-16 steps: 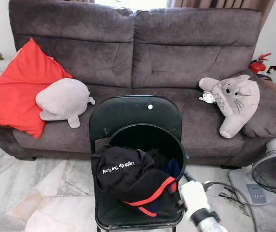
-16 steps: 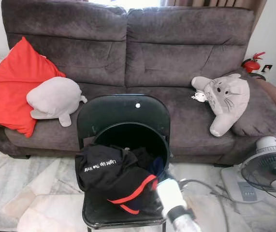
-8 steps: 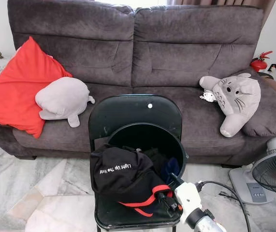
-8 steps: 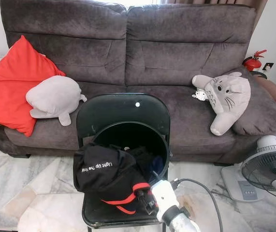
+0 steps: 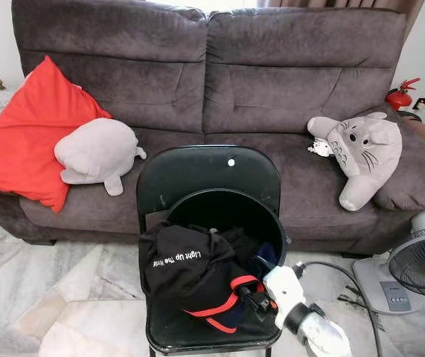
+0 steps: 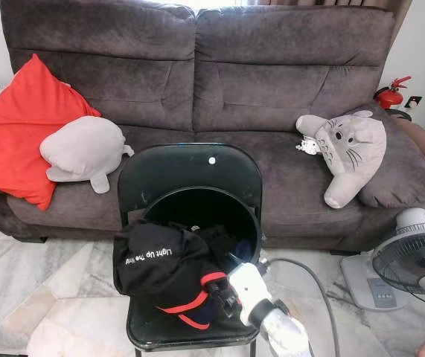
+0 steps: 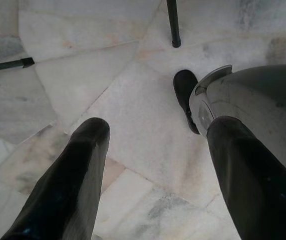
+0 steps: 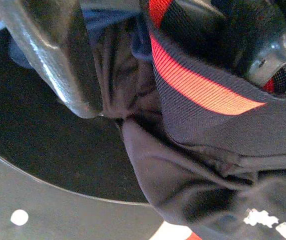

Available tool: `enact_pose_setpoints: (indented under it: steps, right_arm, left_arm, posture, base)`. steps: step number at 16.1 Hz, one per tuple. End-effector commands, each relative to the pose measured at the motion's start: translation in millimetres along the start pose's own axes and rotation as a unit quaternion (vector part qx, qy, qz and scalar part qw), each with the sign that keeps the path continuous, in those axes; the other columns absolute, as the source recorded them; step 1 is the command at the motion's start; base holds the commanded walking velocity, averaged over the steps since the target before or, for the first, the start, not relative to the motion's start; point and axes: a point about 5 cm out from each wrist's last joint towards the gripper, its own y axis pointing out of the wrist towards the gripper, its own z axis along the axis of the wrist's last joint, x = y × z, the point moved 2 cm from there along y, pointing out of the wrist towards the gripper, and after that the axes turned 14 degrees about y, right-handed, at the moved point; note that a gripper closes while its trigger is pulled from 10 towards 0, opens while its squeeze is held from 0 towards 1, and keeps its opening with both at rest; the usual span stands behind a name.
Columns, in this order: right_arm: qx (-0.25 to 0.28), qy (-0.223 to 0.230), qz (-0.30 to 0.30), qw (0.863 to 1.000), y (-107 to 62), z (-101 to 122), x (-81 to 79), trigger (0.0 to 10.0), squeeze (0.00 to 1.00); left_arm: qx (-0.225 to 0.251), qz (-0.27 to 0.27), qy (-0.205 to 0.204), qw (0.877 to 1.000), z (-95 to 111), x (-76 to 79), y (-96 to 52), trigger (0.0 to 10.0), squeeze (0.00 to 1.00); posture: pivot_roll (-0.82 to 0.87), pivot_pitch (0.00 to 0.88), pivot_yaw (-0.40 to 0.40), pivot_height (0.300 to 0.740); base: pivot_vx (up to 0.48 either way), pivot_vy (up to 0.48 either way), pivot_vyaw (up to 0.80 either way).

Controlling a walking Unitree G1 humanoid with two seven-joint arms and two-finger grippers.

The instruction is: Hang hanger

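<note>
A black folding chair (image 5: pixel 205 169) stands before the sofa. On its seat a black bucket (image 5: pixel 275 223) lies tipped toward me, with dark clothes spilling out. On top lies a black garment (image 5: pixel 186 262) with white lettering and a red-striped band (image 5: pixel 231 290). My right gripper (image 5: pixel 254 301) reaches in from the lower right. In the right wrist view its fingers (image 8: pixel 57 60) stand apart, open, with the red band (image 8: pixel 193 82) between them. My left gripper (image 7: pixel 158 127) hangs open over the marble floor. I see no hanger.
A grey sofa (image 5: pixel 212 82) carries a red cushion (image 5: pixel 26 137), a grey plush (image 5: pixel 97 152) and a cat-like plush (image 5: pixel 365 152). A floor fan (image 5: pixel 424 260) and a cable (image 5: pixel 346 269) sit at the right. A red fire extinguisher (image 5: pixel 400 97) stands behind.
My right gripper has pushed left into the clothes, from the seat's right edge to the red band. The band has bunched up a little.
</note>
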Motion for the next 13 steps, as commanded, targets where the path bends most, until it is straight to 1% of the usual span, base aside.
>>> enact_pose_setpoints:
  steps: [1,3,4,5,6,11,12,13]
  right_arm:
    - [-0.021,0.006,0.033,0.999,1.3,-6.8,-7.1,10.0,0.00]
    - [-0.046,-0.045,0.059,0.996,3.7,-9.9,-10.6,10.0,0.00]
    - [-0.049,-0.044,0.054,0.996,4.4,-10.3,-8.7,10.0,0.00]
    - [-0.061,-0.058,0.054,0.995,4.4,-12.3,-7.4,10.0,0.00]
    - [-0.071,-0.084,0.053,0.993,3.4,-14.5,-6.1,10.0,0.00]
    - [-0.072,-0.089,0.048,0.992,2.9,-14.9,-4.3,10.0,0.00]
    - [-0.072,-0.103,0.048,0.991,2.2,-15.2,-4.0,0.0,0.00]
    - [-0.073,-0.122,0.053,0.988,1.0,-16.2,-4.2,0.0,0.00]
  left_arm:
    - [-0.014,-0.003,0.006,1.000,-8.4,1.5,-1.6,10.0,0.00]
    - [-0.015,-0.001,0.005,1.000,-9.0,1.3,-1.8,10.0,0.00]
    - [-0.015,0.000,0.005,1.000,-9.2,1.1,-1.8,10.0,0.00]
    - [-0.016,-0.001,0.005,1.000,-9.4,1.1,-1.9,10.0,0.00]
    - [-0.016,0.000,0.005,1.000,-9.4,1.0,-1.9,10.0,0.00]
    - [-0.016,0.000,0.005,1.000,-9.3,1.0,-1.9,10.0,0.00]
    - [-0.015,0.000,0.006,1.000,-9.1,1.1,-1.8,10.0,0.00]
    - [-0.015,0.000,0.006,1.000,-8.9,1.3,-1.8,10.0,0.00]
  posture:
    - [0.03,0.083,0.017,0.740]
    - [0.03,0.087,0.016,0.740]
    - [0.03,0.088,0.016,0.740]
    - [0.03,0.089,0.015,0.740]
    - [0.03,0.089,0.015,0.740]
    - [0.03,0.091,0.016,0.740]
    - [0.03,0.091,0.015,0.740]
    - [0.03,0.090,0.013,0.740]
  base:
    - [0.000,0.000,0.00]
    - [0.000,0.000,0.00]
    - [0.000,0.000,0.00]
    - [0.000,0.000,0.00]
    - [0.000,0.000,0.00]
    - [0.000,0.000,0.00]
    - [0.000,0.000,0.00]
    - [0.000,0.000,0.00]
